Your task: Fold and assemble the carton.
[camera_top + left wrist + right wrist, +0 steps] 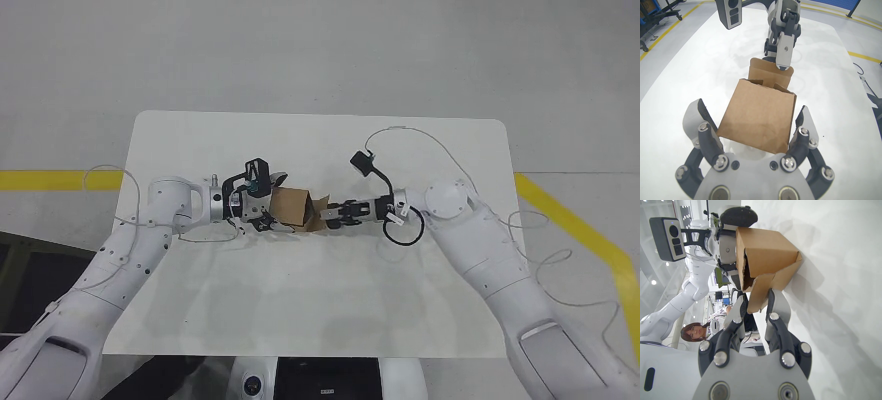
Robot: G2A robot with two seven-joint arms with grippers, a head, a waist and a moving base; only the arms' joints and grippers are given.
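**Carton (pixel 292 207) held between two arms, mid-worktop (pixel 320 300).** The brown carton is held in the air above the centre of the white worktop, already opened into a square tube. Its open end is turned toward my right arm.

*Left gripper (pixel 752 106).* I have it wide open across the carton's closed end, one finger at each of two opposite walls. This does not firmly anchor the body, so the carton could slide or spin when the far end is worked. Holding at the rear also leaves the open mouth clear.

*Right gripper (pixel 757 298).* Its fingers are part open around the flap (pixel 761 291) that projects from the open end. One finger lies flat on the flap's outer face and the other sits underneath. It is set to grip near the flap's free edge, far from the crease, which should give the most leverage for bending.

*Inner detail.* In the left wrist view two small side tabs stand at the mouth, partly turned inward.

*Stage, as judged.* The body is formed and the end closure is not yet made. The flap probably has to swing over the mouth and tuck in. Squeezing too hard with the left could buckle the walls, and pulling the flap sideways might tear its crease.
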